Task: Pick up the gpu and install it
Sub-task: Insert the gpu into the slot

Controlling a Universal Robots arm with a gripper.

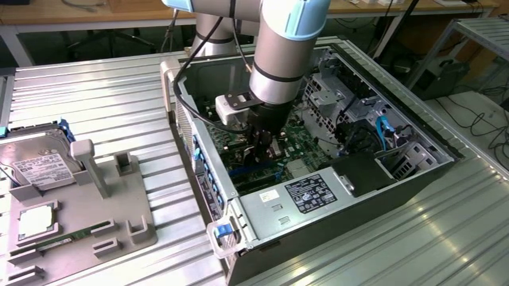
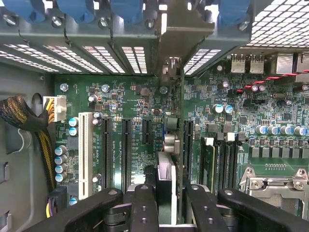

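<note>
Grey plastic fixture (image 1: 95, 214) on the ribbed metal bench (image 1: 119, 89) at the exterior view's left carries a silver boxy hard drive (image 1: 36, 164). Centre: the open black computer case (image 1: 334, 179), into which the arm reaches. The tool (image 2: 164, 193) pinches the thin black gpu card (image 2: 166, 179), edge-on, upright over the green motherboard (image 2: 145, 130), among its black expansion slots (image 2: 126, 150).

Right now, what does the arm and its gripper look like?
The arm is a grey metal tube with light blue joint caps and a black band. A black cable loops down beside it, past a small pale grey box at the wrist. The gripper is black, with screw-dotted fingers.
</note>
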